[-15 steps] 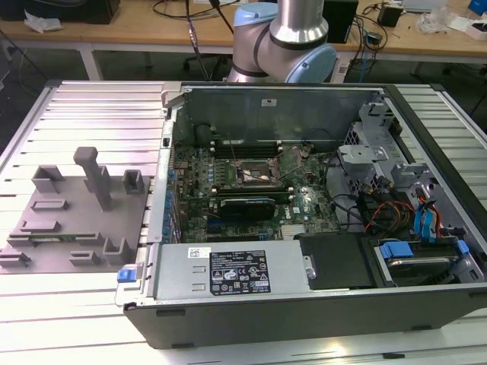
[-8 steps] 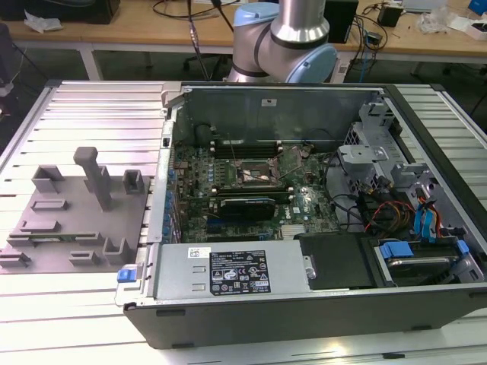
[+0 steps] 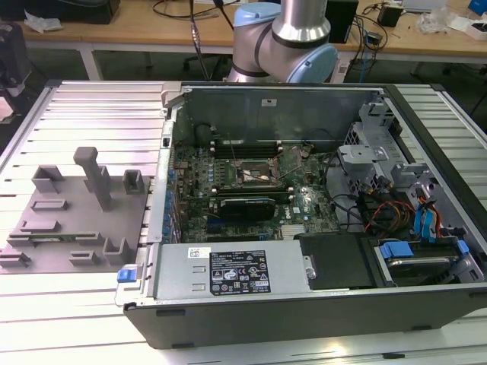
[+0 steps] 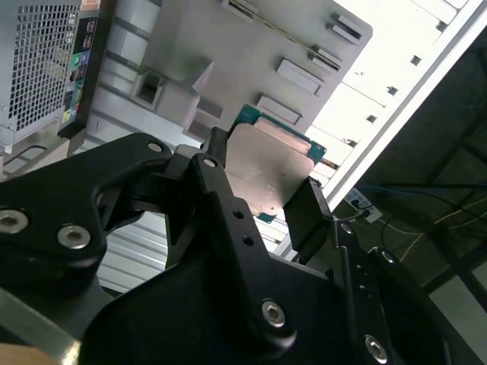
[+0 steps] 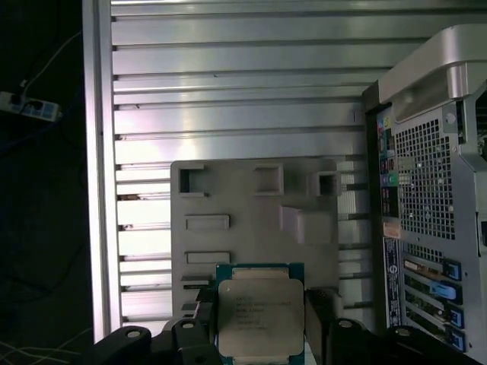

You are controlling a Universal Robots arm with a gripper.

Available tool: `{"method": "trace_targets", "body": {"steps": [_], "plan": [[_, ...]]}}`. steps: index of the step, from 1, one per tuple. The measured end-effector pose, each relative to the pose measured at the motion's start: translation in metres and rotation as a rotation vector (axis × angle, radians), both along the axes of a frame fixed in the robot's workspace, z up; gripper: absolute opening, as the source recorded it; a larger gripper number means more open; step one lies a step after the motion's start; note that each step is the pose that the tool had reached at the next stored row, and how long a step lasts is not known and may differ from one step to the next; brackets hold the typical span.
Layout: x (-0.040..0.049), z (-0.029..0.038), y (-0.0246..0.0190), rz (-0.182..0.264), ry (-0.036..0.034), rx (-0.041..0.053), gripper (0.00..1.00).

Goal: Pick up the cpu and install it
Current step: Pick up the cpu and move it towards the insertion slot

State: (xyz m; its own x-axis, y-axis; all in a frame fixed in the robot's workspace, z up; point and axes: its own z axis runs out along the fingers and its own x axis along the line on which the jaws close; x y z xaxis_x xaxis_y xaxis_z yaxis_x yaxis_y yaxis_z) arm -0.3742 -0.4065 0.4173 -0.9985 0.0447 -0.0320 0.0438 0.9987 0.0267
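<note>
Claw (image 4: 262, 182) is shut on two sides of the cpu (image 4: 268, 169) over the grey block (image 5: 251, 209), so you move it flat, slow and steady.

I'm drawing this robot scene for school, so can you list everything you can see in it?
cpu, thin flat square chip: one, silver-white top, green edge, between the gripper's fingers.
fixture, moulded plate with slots: one, grey, on the table, exterior view's left.
computer case, open metal box: one, black and grey, beside the fixture.
motherboard, flat circuit board: one, green, inside the case.
table, ribbed metal: one, silver, under fixture and case.
robot arm: one, silver and pale blue, beyond the case.
gripper: one, black, shut on the cpu.
</note>
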Motion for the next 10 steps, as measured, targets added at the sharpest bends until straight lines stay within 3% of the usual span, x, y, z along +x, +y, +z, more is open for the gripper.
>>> {"method": "trace_targets", "body": {"steps": [10], "plan": [[0.0209, 0.0000, 0.0000, 0.000, 0.0001, 0.0000, 0.55]]}}
